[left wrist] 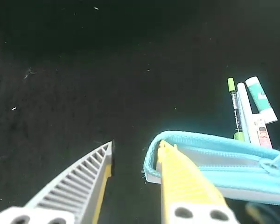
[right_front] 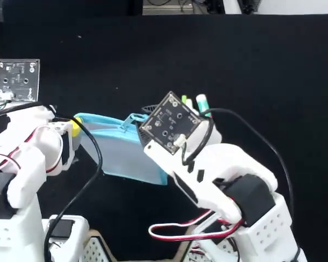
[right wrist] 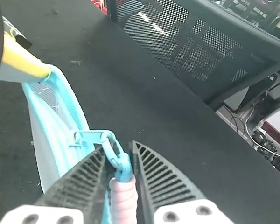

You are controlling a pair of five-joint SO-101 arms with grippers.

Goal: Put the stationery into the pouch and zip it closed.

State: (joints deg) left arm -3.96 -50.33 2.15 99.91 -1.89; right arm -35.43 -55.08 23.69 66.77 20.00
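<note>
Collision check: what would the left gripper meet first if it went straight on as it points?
Likely the pouch, its end against the yellow finger of the left gripper; otherwise bare table. Depth is unclear.

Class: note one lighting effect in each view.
High view: the white right arm stands bright against the black table, where shadows vanish. Left wrist view: the table fades darker farther out, yet the green marker is well lit. Right wrist view: a bright streak glints on the mesh panel.

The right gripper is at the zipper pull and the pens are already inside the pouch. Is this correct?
Not quite: the left wrist view shows the pens lying on the table beside the pouch, not inside. The right gripper is at the zipper pull.
</note>
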